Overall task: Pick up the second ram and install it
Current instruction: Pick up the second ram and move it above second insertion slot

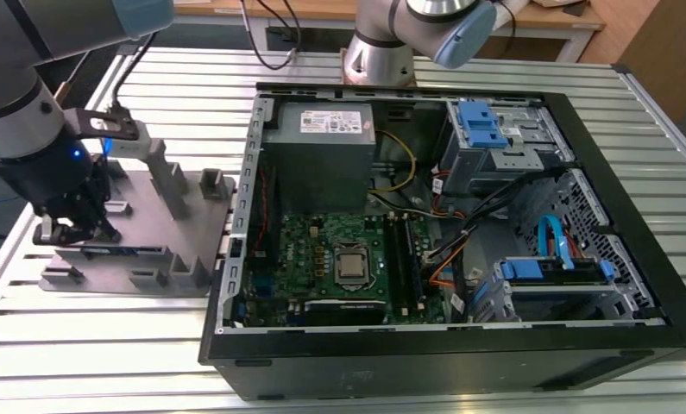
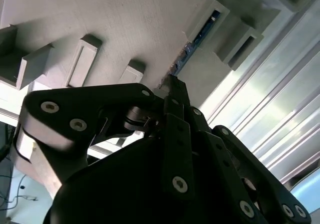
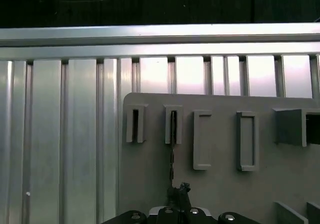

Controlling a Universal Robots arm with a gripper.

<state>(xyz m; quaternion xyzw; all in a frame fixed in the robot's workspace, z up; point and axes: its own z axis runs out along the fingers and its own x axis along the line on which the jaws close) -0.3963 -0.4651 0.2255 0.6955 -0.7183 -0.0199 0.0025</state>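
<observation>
The second ram (image 1: 124, 251) is a thin blue-green stick standing on edge in a slot of the grey fixture plate (image 1: 147, 185), at the exterior view's left. My gripper (image 1: 72, 231) hangs over the plate at the stick's end. In the second wrist view the ram (image 2: 200, 33) runs from its slot to my gripper (image 2: 172, 81), whose fingers (image 2: 176, 103) are pressed together on its end. The first wrist view shows the ram (image 3: 172, 154) edge-on, leading from a slot to my gripper (image 3: 179, 188). The stick still sits in the fixture.
An open black computer case (image 1: 435, 362) lies to the exterior view's right of the plate, with a green motherboard (image 1: 319, 241) and long memory slots (image 1: 398, 254) inside. A second arm's base (image 1: 377, 52) stands behind the case. All of it rests on a slatted aluminium table (image 1: 90, 345).
</observation>
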